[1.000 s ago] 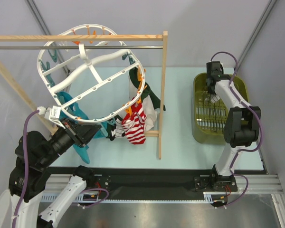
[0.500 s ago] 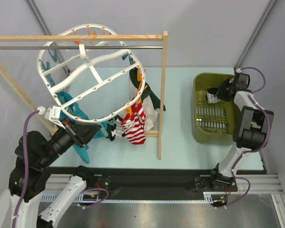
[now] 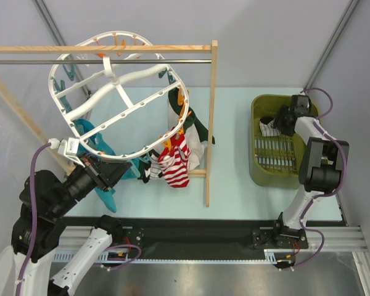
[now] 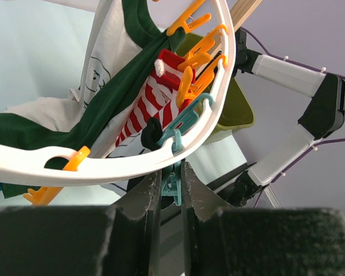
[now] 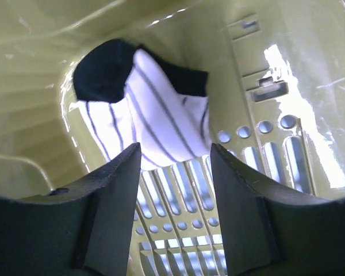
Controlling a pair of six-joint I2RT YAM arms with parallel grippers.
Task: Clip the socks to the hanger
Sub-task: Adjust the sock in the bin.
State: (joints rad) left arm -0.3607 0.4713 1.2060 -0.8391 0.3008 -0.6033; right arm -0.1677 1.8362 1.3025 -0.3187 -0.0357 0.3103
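Observation:
The white oval hanger (image 3: 111, 75) hangs tilted from the rod, and its rim (image 4: 132, 164) crosses the left wrist view. My left gripper (image 3: 118, 171) (image 4: 171, 172) is shut on a teal clip (image 4: 173, 187) under the near rim. A red-and-white sock (image 3: 176, 163) (image 4: 146, 112) hangs from orange clips. A white sock with thin black stripes and a black toe (image 5: 155, 123) (image 3: 268, 127) lies crumpled in the far corner of the green basket (image 3: 259, 166). My right gripper (image 5: 175, 158) (image 3: 280, 118) is open inside the basket, just short of that sock, with nothing between its fingers.
A wooden rack with a metal rod (image 3: 213, 123) carries the hanger; its upright post stands between the two arms. A dark green-and-white garment (image 3: 197, 129) and a teal cloth (image 3: 98, 142) hang from the hanger. The basket's slotted floor (image 5: 178, 190) lies under the right fingers.
The right gripper has opened and swung from the basket's back left, out to the right, then down toward the striped sock. The left arm and hanger have not moved.

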